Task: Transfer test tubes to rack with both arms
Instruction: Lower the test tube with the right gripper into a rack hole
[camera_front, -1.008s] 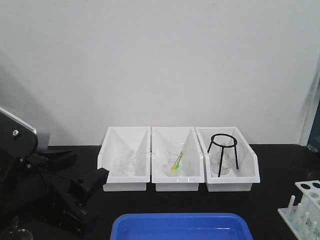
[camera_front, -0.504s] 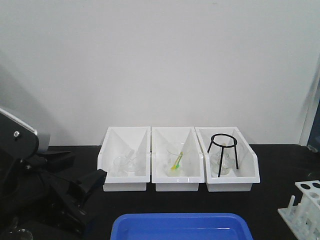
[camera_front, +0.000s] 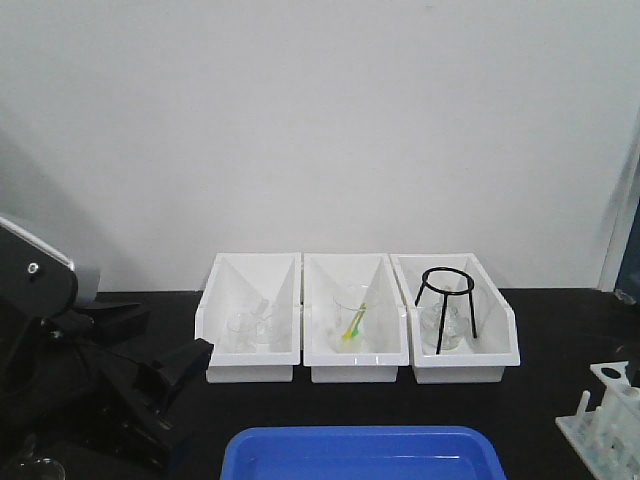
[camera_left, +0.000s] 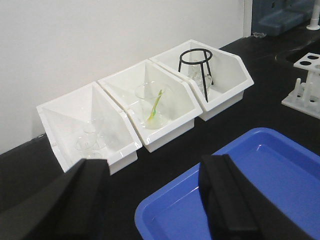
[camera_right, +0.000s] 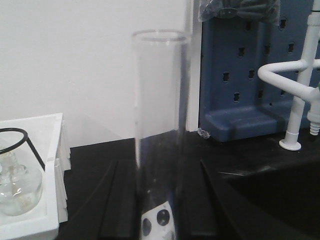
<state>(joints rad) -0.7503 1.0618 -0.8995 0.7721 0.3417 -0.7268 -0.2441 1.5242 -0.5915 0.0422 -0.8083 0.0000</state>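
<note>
A clear test tube (camera_right: 159, 100) stands upright in the right wrist view, its open rim at the top. My right gripper (camera_right: 159, 200) is shut on its lower part, one black finger (camera_right: 122, 200) on each side. Through the glass I see a white plate with round holes, the rack (camera_right: 156, 220), just below. In the front view the rack (camera_front: 608, 412) sits at the table's right edge. My left gripper (camera_left: 155, 167) is open and holds nothing, hovering over the corner of a blue tray (camera_left: 260, 165); in the front view the left gripper (camera_front: 180, 368) is at the left.
Three white bins (camera_front: 355, 352) line the back wall, holding glassware; the right one has a black tripod stand (camera_front: 446, 300). The blue tray (camera_front: 360, 455) lies at the front centre. A glass rim (camera_front: 35, 465) shows at the lower left. A sink tap (camera_right: 295, 100) stands at the right.
The left gripper has shifted slightly left and then held still. At the right edge the rack's top plate shows less than before.
</note>
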